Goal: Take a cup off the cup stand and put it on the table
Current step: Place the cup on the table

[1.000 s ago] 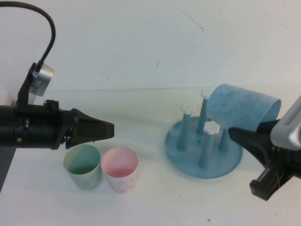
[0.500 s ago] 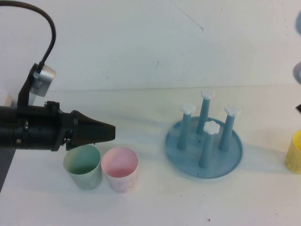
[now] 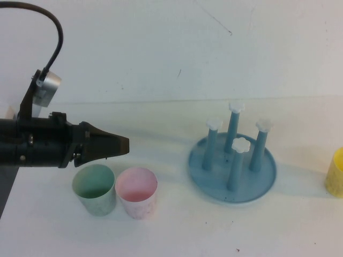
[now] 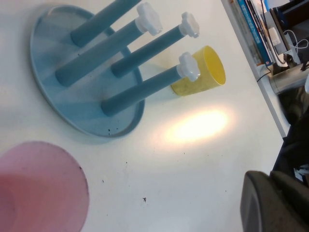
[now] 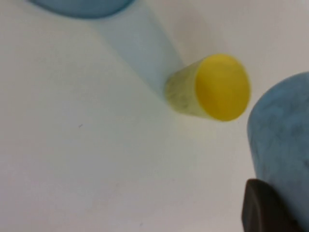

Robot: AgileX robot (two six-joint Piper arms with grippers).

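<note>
The light blue speckled cup (image 5: 285, 125) shows only in the right wrist view, held above the white table (image 5: 72, 159). My right gripper (image 5: 276, 195) is shut on it, one dark finger (image 5: 263, 208) pressed against its wall. This arm is out of the high view. The cup stand (image 3: 232, 179) stands right of centre with four bare pegs; it also shows in the left wrist view (image 4: 72, 96). My left gripper (image 3: 126, 143) is shut and empty, hovering above the green cup (image 3: 95, 188) and the pink cup (image 3: 137, 191), well left of the stand.
A yellow cup (image 3: 335, 179) stands at the table's right edge, right of the stand; it shows near the blue cup in the right wrist view (image 5: 212, 87). The pink cup also shows in the left wrist view (image 4: 38, 188). Shelves with books lie past the table's edge (image 4: 256, 29).
My right gripper has carried the blue cup off the stand and out of the high view to the right. The yellow cup has come into sight. The left arm has barely moved.
</note>
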